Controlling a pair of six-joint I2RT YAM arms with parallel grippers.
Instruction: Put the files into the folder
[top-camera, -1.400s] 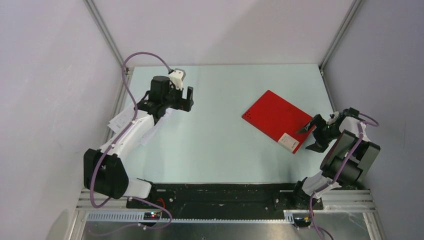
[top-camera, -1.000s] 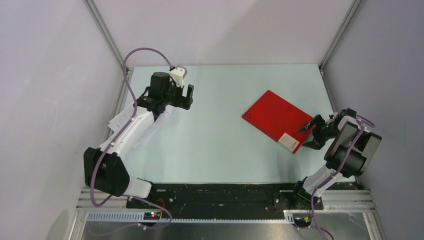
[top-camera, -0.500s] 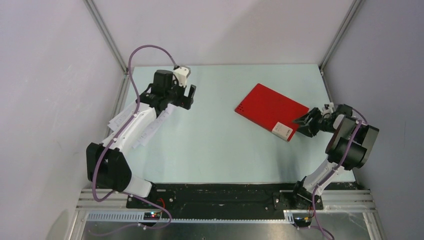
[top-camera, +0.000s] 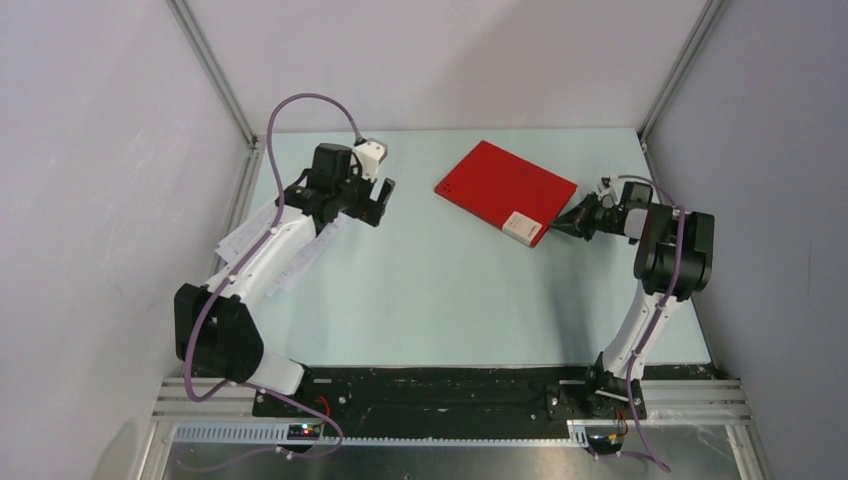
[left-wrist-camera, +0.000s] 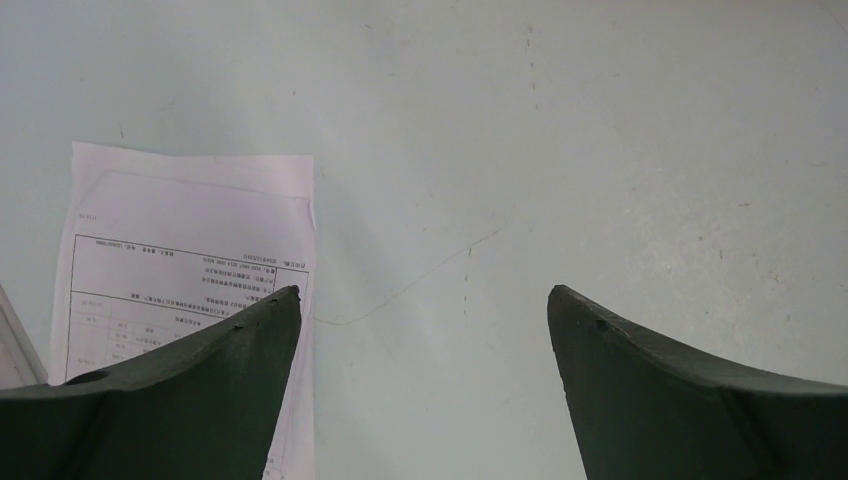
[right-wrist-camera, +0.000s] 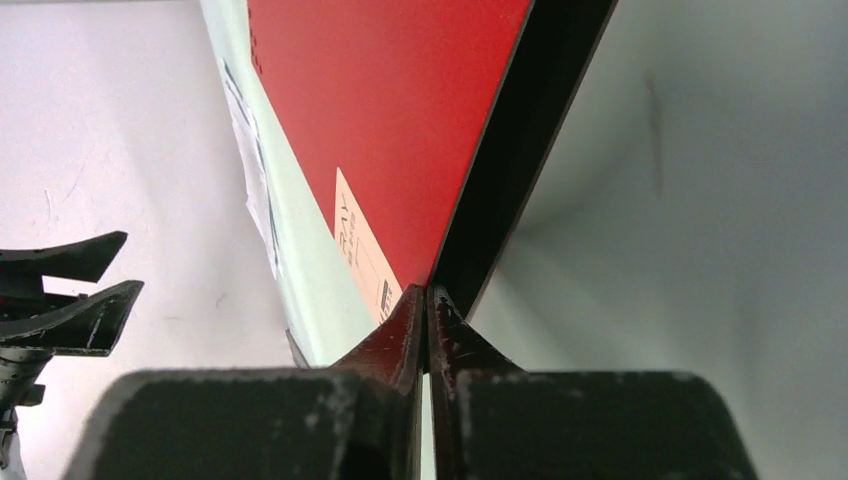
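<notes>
The red folder lies at the far right of the table, its white label next to the corner facing my right gripper. In the right wrist view that gripper is shut on the corner of the folder, with the red outer face to the left and a black face to the right. The files lie at the left edge, partly under the left arm. My left gripper hovers open above the table; in its own view the gripper has one printed sheet beneath its left finger.
Grey walls and aluminium frame posts close in the table on three sides. The pale green tabletop stretches between the two arms. A purple cable loops above the left arm.
My right gripper has shut on the folder's corner and moved it toward the far left. The left gripper shifted slightly and stayed open.
</notes>
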